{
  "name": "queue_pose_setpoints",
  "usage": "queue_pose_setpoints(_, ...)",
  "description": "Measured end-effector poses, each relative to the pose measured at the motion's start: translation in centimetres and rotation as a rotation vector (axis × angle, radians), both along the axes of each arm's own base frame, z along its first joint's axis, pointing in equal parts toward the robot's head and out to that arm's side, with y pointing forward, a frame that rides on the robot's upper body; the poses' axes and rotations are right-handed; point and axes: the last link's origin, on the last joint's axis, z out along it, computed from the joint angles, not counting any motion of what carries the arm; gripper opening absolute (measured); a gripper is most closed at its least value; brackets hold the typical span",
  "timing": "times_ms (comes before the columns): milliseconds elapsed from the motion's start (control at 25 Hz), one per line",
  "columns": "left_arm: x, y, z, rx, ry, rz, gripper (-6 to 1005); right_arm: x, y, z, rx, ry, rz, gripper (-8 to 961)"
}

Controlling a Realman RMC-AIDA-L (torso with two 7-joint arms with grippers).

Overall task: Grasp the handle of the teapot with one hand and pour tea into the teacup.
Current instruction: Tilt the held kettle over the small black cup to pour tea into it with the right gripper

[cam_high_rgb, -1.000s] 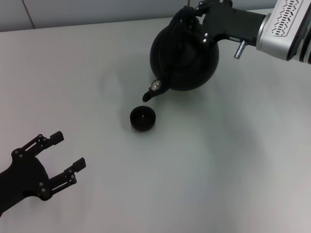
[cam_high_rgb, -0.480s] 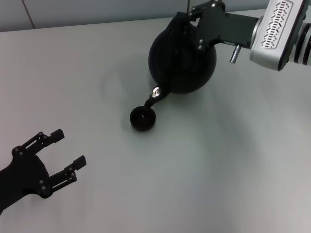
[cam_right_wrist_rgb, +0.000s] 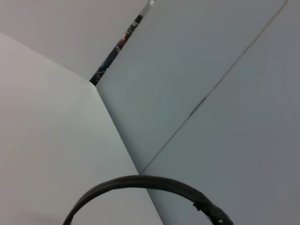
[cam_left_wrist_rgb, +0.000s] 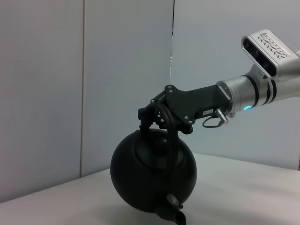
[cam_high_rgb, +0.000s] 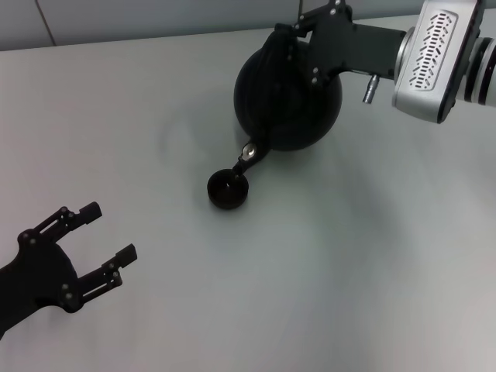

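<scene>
The round matte-black teapot point(cam_high_rgb: 287, 97) hangs in the air, tilted with its short spout point(cam_high_rgb: 245, 159) down over the tiny dark teacup point(cam_high_rgb: 228, 189) on the table. My right gripper point(cam_high_rgb: 298, 35) is shut on the arched black handle point(cam_left_wrist_rgb: 169, 129) at the pot's top. The left wrist view shows the teapot point(cam_left_wrist_rgb: 152, 176) tipped forward, held by the right gripper point(cam_left_wrist_rgb: 157, 112). The handle's arc point(cam_right_wrist_rgb: 145, 185) shows in the right wrist view. My left gripper point(cam_high_rgb: 97, 248) is open and empty at the near left, parked.
The light grey table point(cam_high_rgb: 372, 263) spreads around the cup. A pale wall point(cam_left_wrist_rgb: 47, 84) stands behind the table's far edge.
The right gripper has tipped the teapot further and shifted it slightly left, bringing the spout down right over the cup. The left arm has barely moved.
</scene>
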Motion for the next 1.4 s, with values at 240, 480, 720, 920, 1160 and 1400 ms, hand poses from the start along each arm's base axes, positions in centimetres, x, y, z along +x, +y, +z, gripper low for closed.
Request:
queue_pose_setpoints(240,0.0,0.0,0.0,0.002,-0.002,0.000,807,-0.2,0.0,0.0,0.000,0.003,0.009,79)
queue_pose_setpoints(480,0.0,-0.1,0.1,0.006,-0.006,0.004,807,-0.3,0.0,-0.1,-0.003,-0.003,0.017,79)
queue_pose_setpoints(720,-0.1,-0.2,0.1,0.008,-0.007,0.007,807,-0.6,0.0,-0.4,-0.012,-0.017,0.030,78)
queue_pose_setpoints(920,-0.1,-0.3,0.2,0.011,-0.012,0.010,807,-0.5,-0.1,-0.2,-0.020,0.007,0.007,79)
queue_pose_setpoints(1160,-0.1,-0.4,0.0,0.007,-0.019,0.014,807,0.5,-0.3,0.5,-0.055,0.109,-0.125,79)
queue_pose_setpoints(1400,0.0,-0.2,0.1,0.009,-0.019,0.011,807,3.3,-0.9,2.7,-0.043,0.351,-0.363,78)
